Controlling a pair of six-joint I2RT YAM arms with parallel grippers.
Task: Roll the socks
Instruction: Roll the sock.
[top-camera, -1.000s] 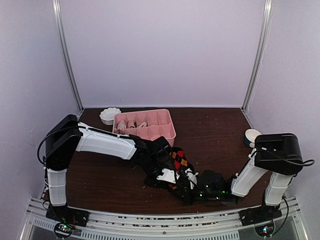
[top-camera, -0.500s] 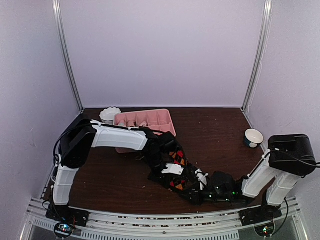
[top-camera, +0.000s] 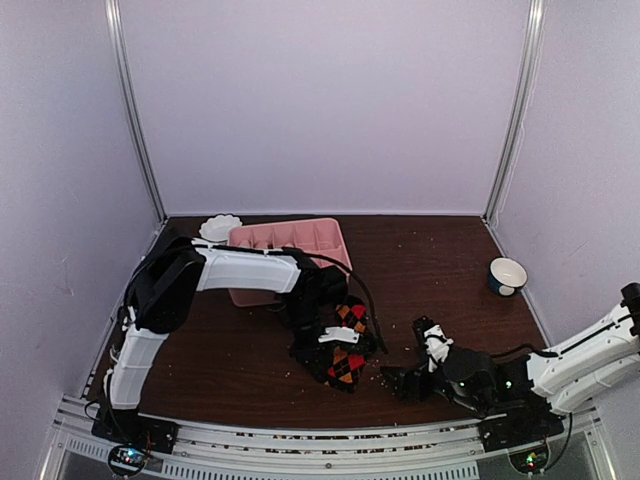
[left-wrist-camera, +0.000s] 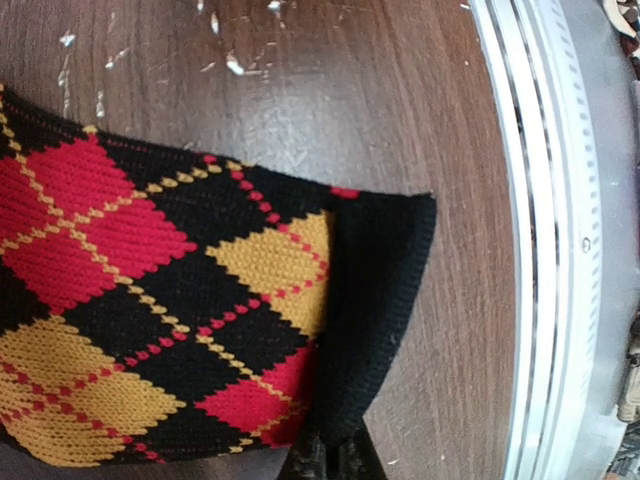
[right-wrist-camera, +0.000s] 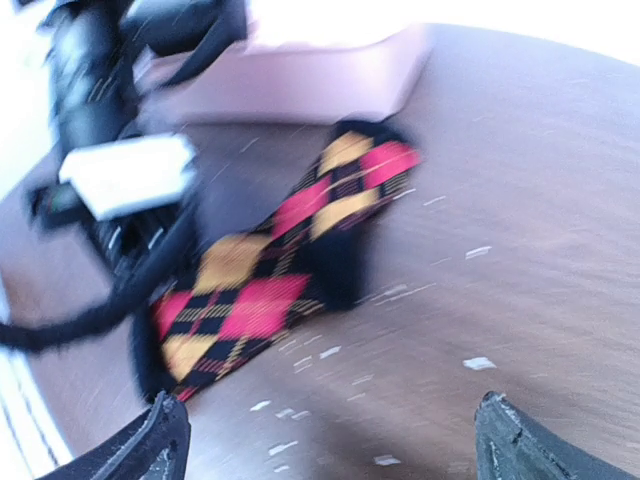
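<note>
One argyle sock (top-camera: 346, 350), black with red and yellow diamonds, lies flat on the dark wooden table near its front middle. In the left wrist view the sock (left-wrist-camera: 150, 260) fills the left side, and its black cuff (left-wrist-camera: 375, 300) runs down into my left gripper (left-wrist-camera: 335, 465), which is shut on it. From above, the left gripper (top-camera: 332, 338) sits right over the sock. My right gripper (top-camera: 405, 380) stands open to the right of the sock, apart from it. Its own blurred view shows the sock (right-wrist-camera: 270, 270) ahead, with only bare table in the right gripper (right-wrist-camera: 335, 450).
A pink compartment tray (top-camera: 335, 245) stands behind the sock, partly covered by the left arm. A white scalloped bowl (top-camera: 220, 227) sits at its left. A small cup (top-camera: 507, 274) stands at the right edge. The table's metal front rail (left-wrist-camera: 545, 250) runs close by the sock.
My right gripper has opened wide, let go of the sock and drawn back to the right. The left gripper has closed fully on the cuff, and the sock has shifted slightly left.
</note>
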